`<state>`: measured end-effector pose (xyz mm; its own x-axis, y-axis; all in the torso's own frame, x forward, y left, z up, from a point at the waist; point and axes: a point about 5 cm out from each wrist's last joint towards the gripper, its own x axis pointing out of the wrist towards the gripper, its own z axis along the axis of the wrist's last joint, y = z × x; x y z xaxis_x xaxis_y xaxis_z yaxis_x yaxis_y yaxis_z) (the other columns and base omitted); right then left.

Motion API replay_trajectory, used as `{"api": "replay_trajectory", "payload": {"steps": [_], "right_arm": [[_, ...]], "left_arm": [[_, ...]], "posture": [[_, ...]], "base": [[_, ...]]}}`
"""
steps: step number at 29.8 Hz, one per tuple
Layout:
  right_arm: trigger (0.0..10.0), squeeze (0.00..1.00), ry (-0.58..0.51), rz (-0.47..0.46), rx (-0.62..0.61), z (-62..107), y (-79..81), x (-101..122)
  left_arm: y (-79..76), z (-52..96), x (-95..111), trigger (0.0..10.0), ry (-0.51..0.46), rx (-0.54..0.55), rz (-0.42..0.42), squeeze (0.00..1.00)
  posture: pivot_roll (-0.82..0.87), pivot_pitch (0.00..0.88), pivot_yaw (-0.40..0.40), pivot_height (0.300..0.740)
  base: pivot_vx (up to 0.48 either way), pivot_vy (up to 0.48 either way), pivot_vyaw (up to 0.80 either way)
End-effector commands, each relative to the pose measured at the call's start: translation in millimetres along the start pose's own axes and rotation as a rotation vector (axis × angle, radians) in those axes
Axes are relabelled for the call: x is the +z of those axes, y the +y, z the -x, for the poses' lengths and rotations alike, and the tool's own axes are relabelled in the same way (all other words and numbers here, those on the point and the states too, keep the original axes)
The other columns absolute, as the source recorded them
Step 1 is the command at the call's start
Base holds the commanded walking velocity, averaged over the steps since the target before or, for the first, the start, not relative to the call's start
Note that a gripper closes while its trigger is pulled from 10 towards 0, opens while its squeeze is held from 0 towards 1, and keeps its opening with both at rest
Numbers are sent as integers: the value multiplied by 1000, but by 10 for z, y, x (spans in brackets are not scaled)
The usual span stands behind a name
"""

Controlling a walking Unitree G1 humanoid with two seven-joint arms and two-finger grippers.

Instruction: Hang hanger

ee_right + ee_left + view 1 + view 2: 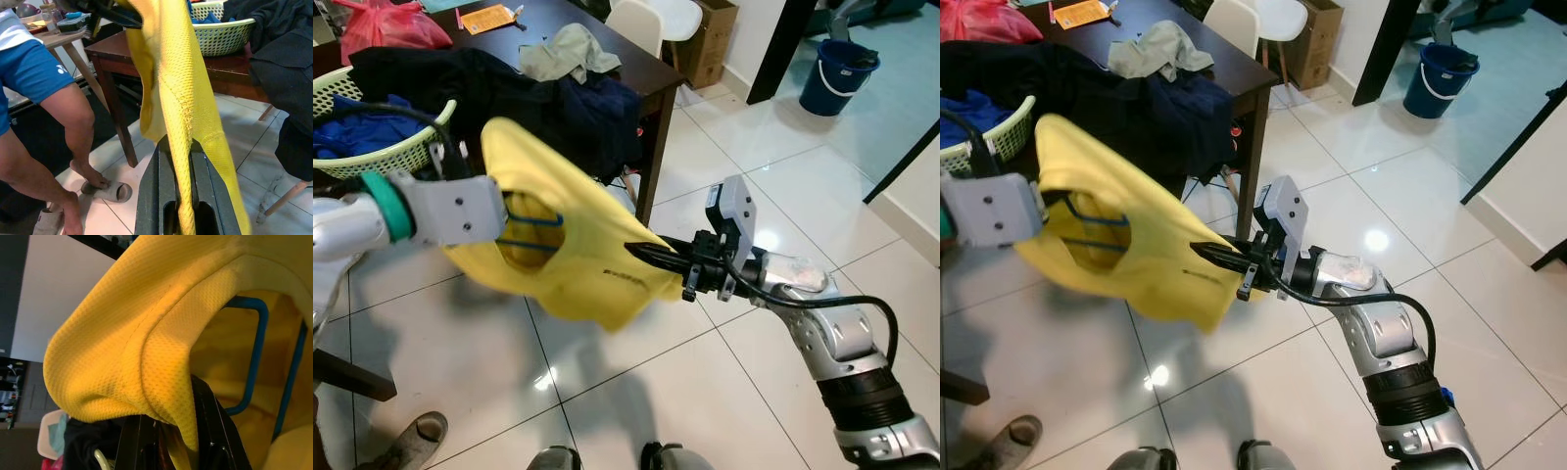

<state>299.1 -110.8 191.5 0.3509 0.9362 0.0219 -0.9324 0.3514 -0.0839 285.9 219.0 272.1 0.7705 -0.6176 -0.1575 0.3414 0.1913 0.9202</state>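
A yellow mesh shirt (578, 245) hangs stretched in the air between my two grippers, over the tiled floor. A blue wire hanger (533, 223) sits inside its neck opening, and its bars (259, 333) show in the left wrist view. My left gripper (171, 428) is at the collar, its black fingers (215, 435) shut on the folded collar edge. My right gripper (634, 252) pinches the shirt's shoulder side. The right wrist view shows the fabric running between its fingers (156, 186).
A dark wooden table (636, 69) stands just behind, piled with dark clothes (509, 93), a green basket (382, 152) and a red bag (382, 29). A person's leg (58, 107) and sandal (411, 441) are at my left. A blue bucket (837, 73) stands far right.
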Motion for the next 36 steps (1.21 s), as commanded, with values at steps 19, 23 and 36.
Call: {"api": "replay_trajectory", "payload": {"steps": [19,23,36], "right_arm": [[10000,0,-89,-71,60,18,40,125],[10000,0,-111,-69,41,25,29,150],[0,0,-149,-61,9,15,-5,204]], "left_arm": [[-50,-85,-79,10000,63,158,34,0],[-8,-87,-108,10000,83,214,21,0],[41,-142,-67,10000,68,250,10,0]], "posture": [[73,78,44,740],[75,77,41,740],[73,79,45,740]], "base": [[0,0,0],[0,0,0],[0,0,0]]}}
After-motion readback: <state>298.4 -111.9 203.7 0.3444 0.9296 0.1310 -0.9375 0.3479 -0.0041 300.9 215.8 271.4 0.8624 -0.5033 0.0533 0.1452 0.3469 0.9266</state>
